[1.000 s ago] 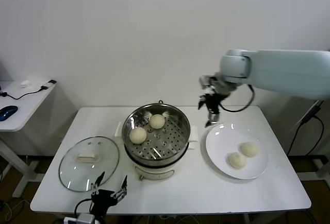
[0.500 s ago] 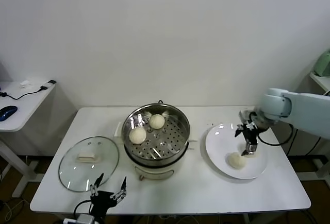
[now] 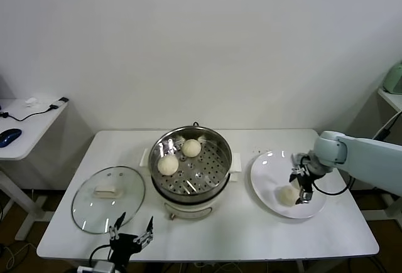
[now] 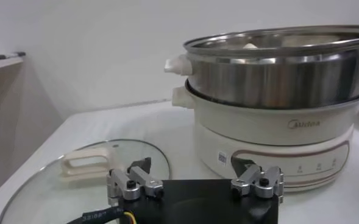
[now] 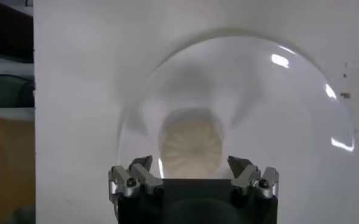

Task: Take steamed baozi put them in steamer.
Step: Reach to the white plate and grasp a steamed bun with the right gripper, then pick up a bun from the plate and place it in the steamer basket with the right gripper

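White worktop (image 3: 239, 223) is carrying the plate (image 3: 267, 191), where the right gripper (image 3: 300, 188) is hovering, fingers (image 5: 133, 179) wide and empty, straddling a bun (image 5: 190, 146) for pickup.

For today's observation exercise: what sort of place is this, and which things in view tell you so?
Probably a lab or office set up as a test kitchen, not a home: a plain white table against a bare wall, an electric steamer with buns, and a side desk holding a computer mouse.
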### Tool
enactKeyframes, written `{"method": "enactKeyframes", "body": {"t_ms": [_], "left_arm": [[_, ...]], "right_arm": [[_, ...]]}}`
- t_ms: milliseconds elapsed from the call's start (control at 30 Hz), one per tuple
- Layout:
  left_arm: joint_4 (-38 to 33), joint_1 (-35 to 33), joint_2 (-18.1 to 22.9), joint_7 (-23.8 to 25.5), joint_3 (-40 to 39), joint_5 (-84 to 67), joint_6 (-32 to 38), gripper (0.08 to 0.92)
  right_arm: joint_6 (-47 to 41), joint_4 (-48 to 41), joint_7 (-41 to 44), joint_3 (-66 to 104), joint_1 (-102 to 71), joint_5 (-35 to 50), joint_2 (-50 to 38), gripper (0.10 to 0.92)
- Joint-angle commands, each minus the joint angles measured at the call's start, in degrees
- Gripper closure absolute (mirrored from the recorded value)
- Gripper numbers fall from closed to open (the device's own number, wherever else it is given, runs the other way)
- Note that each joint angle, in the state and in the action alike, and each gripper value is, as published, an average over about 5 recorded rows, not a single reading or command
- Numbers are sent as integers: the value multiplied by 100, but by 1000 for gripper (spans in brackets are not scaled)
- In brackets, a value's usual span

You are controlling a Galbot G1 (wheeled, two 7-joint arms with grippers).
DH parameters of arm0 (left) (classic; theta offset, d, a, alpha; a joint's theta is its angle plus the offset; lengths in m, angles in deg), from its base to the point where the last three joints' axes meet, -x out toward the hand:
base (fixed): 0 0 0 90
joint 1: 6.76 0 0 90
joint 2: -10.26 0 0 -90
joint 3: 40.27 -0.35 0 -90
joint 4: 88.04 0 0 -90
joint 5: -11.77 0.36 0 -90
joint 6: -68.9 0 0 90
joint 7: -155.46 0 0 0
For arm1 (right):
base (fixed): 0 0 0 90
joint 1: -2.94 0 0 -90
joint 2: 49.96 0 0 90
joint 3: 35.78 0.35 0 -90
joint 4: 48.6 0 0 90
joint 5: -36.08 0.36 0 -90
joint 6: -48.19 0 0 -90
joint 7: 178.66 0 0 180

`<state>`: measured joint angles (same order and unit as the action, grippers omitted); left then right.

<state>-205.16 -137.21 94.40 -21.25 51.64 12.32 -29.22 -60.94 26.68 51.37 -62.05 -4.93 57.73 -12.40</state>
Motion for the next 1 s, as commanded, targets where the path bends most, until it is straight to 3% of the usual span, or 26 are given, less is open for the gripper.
{"method": "enactKeyframes", "body": {"t_ms": [33, 500, 767, 1000], "left_arm": [[2, 21, 3, 6, -5, -4, -23, 177], [-18, 55, 4, 32, -25, 6, -79, 177], [-57, 54, -3, 43, -41, -1, -73, 177], [-75, 70, -4, 45, -114, 13, -75, 177]], "right_arm": [[-24, -256, -30, 277, -446, -105, 147, 208], [45, -193, 137, 79, 20, 61, 222, 376], [343, 118, 542, -942, 1749, 407, 359, 405], [976, 140, 902, -1316, 3469, 889, 1270, 406]]}}
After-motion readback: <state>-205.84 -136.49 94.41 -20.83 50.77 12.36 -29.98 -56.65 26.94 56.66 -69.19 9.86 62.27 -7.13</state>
